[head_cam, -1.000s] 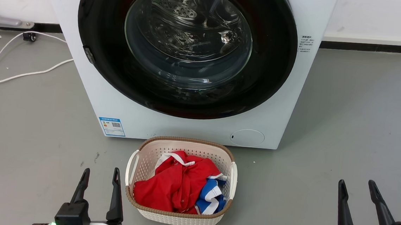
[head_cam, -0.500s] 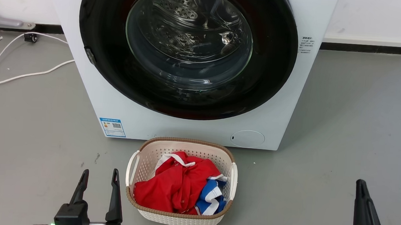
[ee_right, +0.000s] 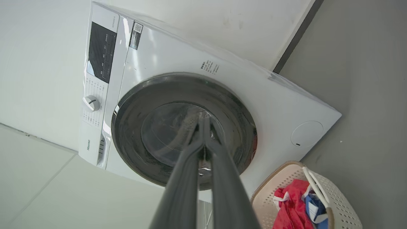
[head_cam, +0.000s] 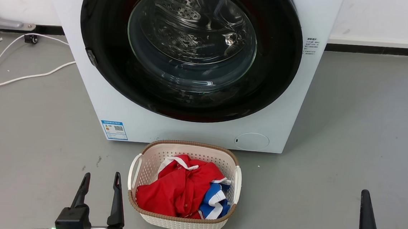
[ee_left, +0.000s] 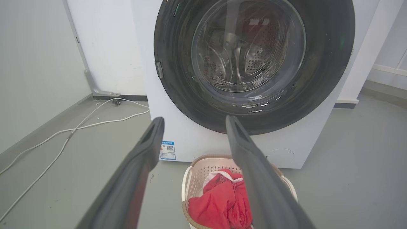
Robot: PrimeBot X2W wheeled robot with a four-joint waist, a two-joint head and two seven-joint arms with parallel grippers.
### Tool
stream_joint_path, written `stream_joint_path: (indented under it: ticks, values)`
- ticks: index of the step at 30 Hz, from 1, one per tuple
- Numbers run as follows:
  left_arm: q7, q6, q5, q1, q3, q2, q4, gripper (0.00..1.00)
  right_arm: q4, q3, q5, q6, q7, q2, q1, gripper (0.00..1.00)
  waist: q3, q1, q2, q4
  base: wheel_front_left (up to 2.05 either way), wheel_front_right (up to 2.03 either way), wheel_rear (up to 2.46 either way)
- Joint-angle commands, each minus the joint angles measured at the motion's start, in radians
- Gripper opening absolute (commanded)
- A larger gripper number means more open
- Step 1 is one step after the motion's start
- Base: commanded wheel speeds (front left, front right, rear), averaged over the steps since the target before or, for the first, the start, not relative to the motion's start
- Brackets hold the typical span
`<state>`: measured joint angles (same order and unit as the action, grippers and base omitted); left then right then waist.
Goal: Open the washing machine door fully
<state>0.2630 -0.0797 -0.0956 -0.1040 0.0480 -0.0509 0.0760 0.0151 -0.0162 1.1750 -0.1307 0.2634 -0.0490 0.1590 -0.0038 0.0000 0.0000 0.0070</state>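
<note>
1. Room and surface: a smooth, matt grey floor (head_cam: 350, 121) meets a white wall (head_cam: 376, 15) along a dark skirting strip (head_cam: 373, 48). A thin white cable (head_cam: 23, 76) trails over the floor to the left of the machine.
2. Task object: the washing machine (head_cam: 188, 131) stands on the floor before the wall. The washing machine door (head_cam: 274, 80) lies flush in the machine's front, closed, with a small grey latch tab (head_cam: 91, 56) on its left edge in the head view.
3. The left fingers (head_cam: 117, 198), low at the left of the head view, are spread wide and hold nothing. They are well apart from the door. In the left wrist view the door's lower rim appears above and between the two tips.
4. The right fingers (head_cam: 365, 215), at the lower right, are pressed together tip to tip and grip nothing. They too are well clear of the door. In the right wrist view their joined tips line up with the glass window (head_cam: 191, 38).
5. Materials and shapes: the machine is a white, boxy cabinet. Low on its front are a blue label (head_cam: 114, 129) and a round cover (head_cam: 251, 140). The door is a broad, glossy black disc around a bulging clear window, through which a perforated steel drum (head_cam: 183, 5) is seen. A cream perforated basket (head_cam: 182, 222) with a brown rim sits on the floor just before the machine. It holds a crumpled red garment (head_cam: 181, 188) and a blue-and-white one (head_cam: 214, 201).
</note>
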Motion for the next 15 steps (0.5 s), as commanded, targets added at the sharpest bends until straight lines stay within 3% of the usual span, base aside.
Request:
stream_joint_path:
  ticks: [1, 9, 15]
  values:
    - [0.003, -0.002, -0.001, -0.01, -0.003, 0.0, 0.002, 1.0, -0.004, -0.003, 0.031, 0.0, 0.002, -0.002, 0.004, 0.0, 0.0, 0.0, 0.0, -0.001, 0.0, 0.0, 0.0]
    - [0.003, 0.002, 0.002, -0.012, -0.007, 0.0, -0.001, 1.0, -0.039, -0.016, 0.325, 0.0, -0.021, -0.025, 0.025, 0.0, -0.001, 0.0, 0.0, -0.006, 0.0, 0.0, 0.0]
    - [0.003, -0.001, -0.001, -0.008, -0.007, 0.0, 0.001, 1.0, -0.062, 0.042, 0.474, 0.0, -0.102, -0.03, 0.04, 0.0, 0.0, 0.0, 0.0, -0.006, 0.0, 0.0, 0.0]
